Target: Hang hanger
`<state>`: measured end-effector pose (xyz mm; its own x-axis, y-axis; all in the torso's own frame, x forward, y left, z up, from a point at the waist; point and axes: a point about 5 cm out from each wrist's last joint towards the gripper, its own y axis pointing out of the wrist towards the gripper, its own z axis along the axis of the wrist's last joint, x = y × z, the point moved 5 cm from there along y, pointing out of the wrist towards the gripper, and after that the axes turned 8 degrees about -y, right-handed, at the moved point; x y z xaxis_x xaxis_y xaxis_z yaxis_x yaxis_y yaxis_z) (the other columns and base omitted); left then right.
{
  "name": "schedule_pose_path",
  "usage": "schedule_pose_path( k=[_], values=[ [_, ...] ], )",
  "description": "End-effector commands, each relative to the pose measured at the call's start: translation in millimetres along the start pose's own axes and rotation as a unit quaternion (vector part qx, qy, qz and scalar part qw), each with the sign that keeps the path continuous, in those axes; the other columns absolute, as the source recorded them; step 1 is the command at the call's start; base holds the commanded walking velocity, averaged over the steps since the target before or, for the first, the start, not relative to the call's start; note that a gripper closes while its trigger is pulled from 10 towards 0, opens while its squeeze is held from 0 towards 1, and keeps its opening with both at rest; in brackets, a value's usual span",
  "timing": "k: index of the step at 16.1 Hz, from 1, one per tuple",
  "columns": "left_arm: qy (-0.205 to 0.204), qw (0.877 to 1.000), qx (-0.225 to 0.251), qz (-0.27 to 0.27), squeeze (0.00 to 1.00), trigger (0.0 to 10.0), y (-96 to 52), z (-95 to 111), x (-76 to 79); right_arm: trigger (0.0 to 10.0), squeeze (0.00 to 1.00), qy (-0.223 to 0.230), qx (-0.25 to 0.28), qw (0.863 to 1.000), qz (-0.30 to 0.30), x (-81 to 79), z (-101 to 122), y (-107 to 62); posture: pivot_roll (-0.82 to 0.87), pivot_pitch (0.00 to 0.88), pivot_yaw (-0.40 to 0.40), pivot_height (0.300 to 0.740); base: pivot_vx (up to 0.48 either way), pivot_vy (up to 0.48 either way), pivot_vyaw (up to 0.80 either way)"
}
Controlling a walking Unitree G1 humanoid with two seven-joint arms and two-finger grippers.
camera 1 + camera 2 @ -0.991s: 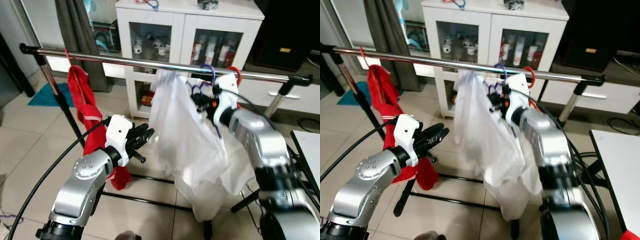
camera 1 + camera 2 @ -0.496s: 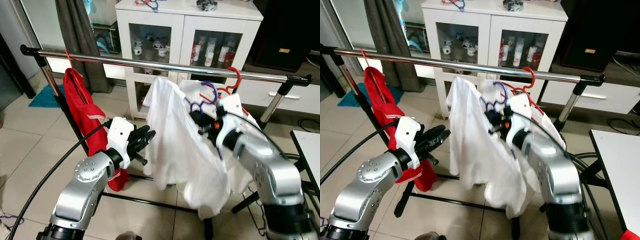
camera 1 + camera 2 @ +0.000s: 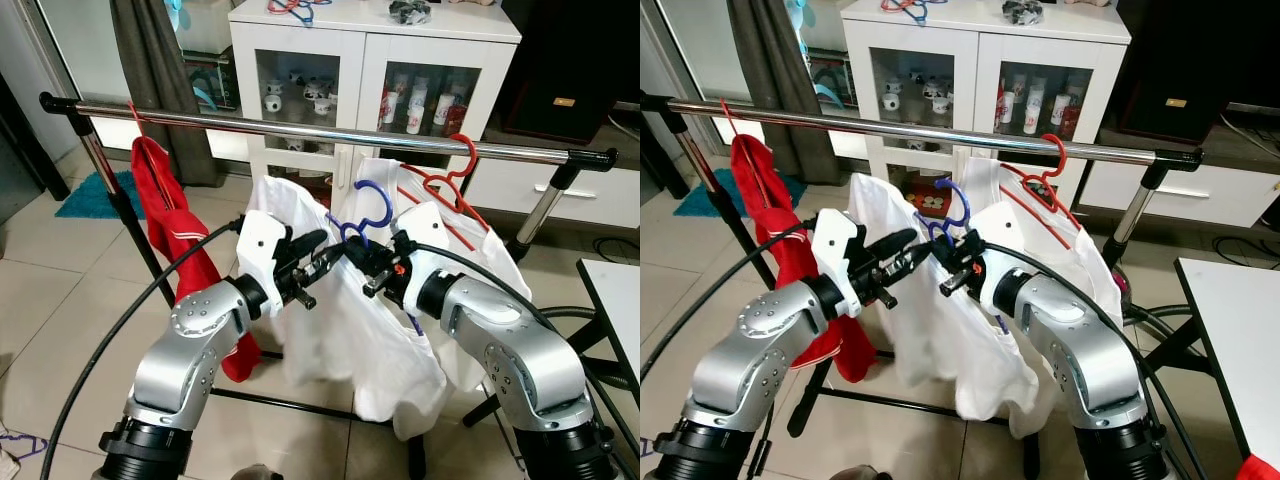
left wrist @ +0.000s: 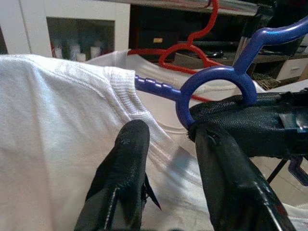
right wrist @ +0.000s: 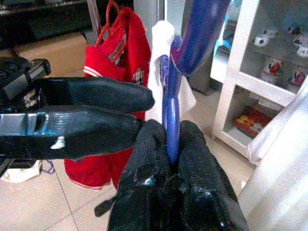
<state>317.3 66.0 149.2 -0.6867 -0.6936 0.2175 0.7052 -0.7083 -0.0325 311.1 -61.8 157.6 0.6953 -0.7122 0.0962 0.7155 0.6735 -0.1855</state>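
Blue hanger with white shirt held below the rail, both grippers at its neck.

The right gripper [image 3: 368, 268] is clamped on the blue hanger [image 3: 368, 212], fingers [image 5: 144, 159] pinching its shaft just under the hook. The left gripper [image 3: 322, 258] meets it from the opposite side, fingers [image 4: 122, 163] narrowly parted, one against the hanger's neck loop. The white shirt [image 3: 335, 330] drapes beneath both. The metal rail [image 3: 300, 128] runs above; a red hanger [image 3: 452, 180] hangs beyond the right gripper, a red garment [image 3: 170, 225] beyond the left.
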Motion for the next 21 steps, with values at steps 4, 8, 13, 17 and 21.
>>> schedule_pose_path(
  k=[4,8,13,17,21],
  values=[
    [0.033,0.999,-0.003,0.040,0.00,10.0,7.8,1.6,-12.6,0.0,0.00,-0.020,0.025,0.999,0.026,-13.1,19.1,3.3,0.02,0.000,0.018,0.740,0.000,0.000,0.00],
    [0.062,0.996,-0.001,0.061,0.00,10.0,9.4,2.5,-20.4,0.0,0.00,-0.024,0.029,0.999,0.035,-15.1,22.2,4.0,0.02,0.000,0.016,0.740,0.000,0.000,0.00],
    [0.121,0.987,-0.019,0.101,0.00,4.2,8.2,0.0,-36.0,0.0,0.00,-0.027,0.029,0.999,0.031,-11.8,22.1,3.4,0.02,0.000,0.020,0.740,0.000,0.000,0.00],
    [0.118,0.988,-0.010,0.101,0.00,0.0,8.1,1.2,-36.0,0.0,0.00,-0.027,0.025,0.999,0.021,-5.4,20.2,2.5,0.03,0.000,0.020,0.740,0.000,0.000,0.00],
    [0.111,0.988,-0.008,0.109,0.00,0.0,6.4,0.4,-38.8,0.0,0.00,-0.027,0.024,0.999,0.018,-2.7,19.6,2.9,0.03,0.000,0.020,0.740,0.000,0.000,0.00]
  ],
)
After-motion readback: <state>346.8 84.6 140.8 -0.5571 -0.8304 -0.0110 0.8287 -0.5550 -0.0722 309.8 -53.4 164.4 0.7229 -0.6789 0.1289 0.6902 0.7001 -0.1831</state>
